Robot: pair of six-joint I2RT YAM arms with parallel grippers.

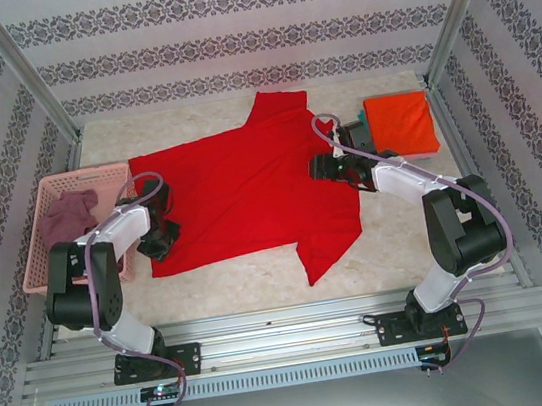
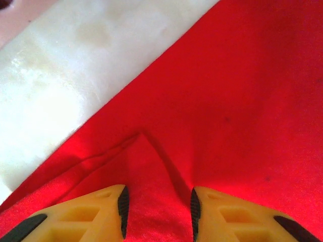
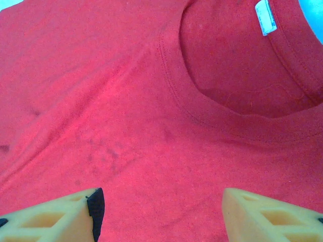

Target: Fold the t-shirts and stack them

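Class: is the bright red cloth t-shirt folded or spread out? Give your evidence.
Spread out: the bright red cloth t-shirt lies flat across the table, both sleeves sticking out sideways, its neckline uncovered.

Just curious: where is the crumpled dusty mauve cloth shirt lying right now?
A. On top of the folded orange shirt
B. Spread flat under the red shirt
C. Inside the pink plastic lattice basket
C: the dusty mauve cloth shirt sits bunched inside the pink plastic lattice basket at the table's left, well apart from the folded orange shirt and the spread-out bright red shirt.
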